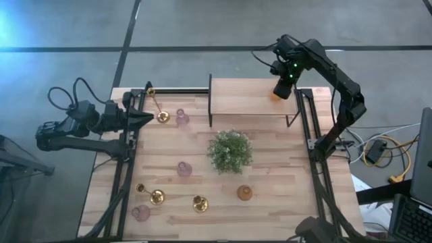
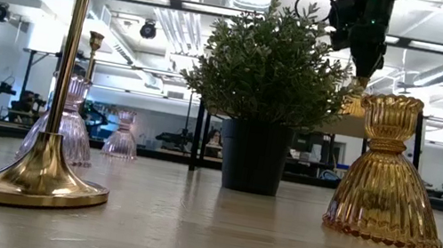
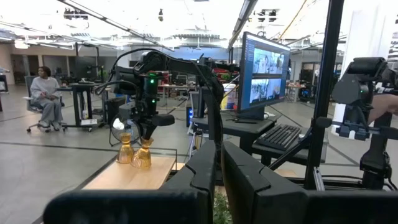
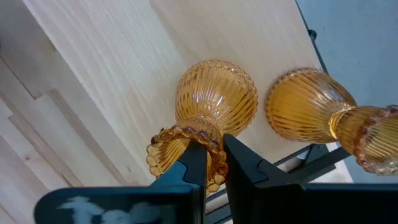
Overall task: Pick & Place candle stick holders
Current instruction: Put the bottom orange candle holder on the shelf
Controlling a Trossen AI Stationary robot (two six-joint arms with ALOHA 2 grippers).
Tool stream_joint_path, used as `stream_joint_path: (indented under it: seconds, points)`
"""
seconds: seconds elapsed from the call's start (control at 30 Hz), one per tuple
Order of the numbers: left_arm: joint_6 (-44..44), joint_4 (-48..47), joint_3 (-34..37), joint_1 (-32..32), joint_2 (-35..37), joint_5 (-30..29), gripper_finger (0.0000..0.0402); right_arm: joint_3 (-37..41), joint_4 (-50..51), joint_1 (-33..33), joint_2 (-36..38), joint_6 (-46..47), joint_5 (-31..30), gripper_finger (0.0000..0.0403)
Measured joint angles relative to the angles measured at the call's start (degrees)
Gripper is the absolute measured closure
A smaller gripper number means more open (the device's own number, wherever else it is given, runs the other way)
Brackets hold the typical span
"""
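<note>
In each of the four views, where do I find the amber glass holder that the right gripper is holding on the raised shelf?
High view: amber holder, upper right, mostly hidden under the gripper.
Low view: upper right, behind the nearer amber holder.
Left wrist view: far off, on the shelf.
Right wrist view: directly before the fingers.
Shared landmark: the right gripper, shut on its rim.

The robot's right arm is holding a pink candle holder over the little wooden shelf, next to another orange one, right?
Not quite: it's amber, not pink. The right wrist view shows the right gripper shut on the rim of an amber glass holder, right beside a second amber holder on the raised wooden shelf. The rest is right.
</note>
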State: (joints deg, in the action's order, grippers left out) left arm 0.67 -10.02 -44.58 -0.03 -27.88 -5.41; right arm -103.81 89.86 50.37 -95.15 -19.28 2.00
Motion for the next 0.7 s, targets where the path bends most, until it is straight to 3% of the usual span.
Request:
stream_joint_path:
  seconds: [0.7]
  points:
    - [0.00, 0.00, 0.00, -0.02, 0.00, -0.02, 0.0371, 2.17, -2.66, 2.24, 0.24, -0.71, 3.44, 0.0380]
